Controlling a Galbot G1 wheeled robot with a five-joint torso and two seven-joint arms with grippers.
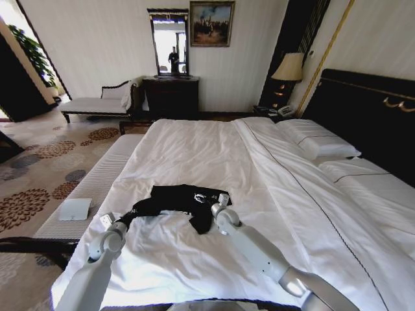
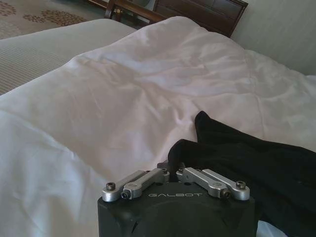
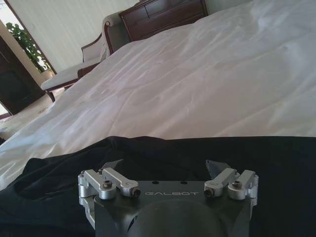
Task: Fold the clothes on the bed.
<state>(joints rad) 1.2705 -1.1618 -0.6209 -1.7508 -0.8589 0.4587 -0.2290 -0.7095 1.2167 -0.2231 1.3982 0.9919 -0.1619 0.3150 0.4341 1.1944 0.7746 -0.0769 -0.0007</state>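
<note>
Now T-shirt [image 3: 163,148] between right gripper's [image 3: 168,170] spread fingers.

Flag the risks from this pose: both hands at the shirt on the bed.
1. The left hand looks shut on a bunched edge of the shirt; a lift may drag the whole crumpled shirt rather than one layer.
2. The right hand is open, low over the fabric; closing could pinch the white duvet beneath too.
3. The shirt already lies rumpled, so a fold may come out uneven.
</note>
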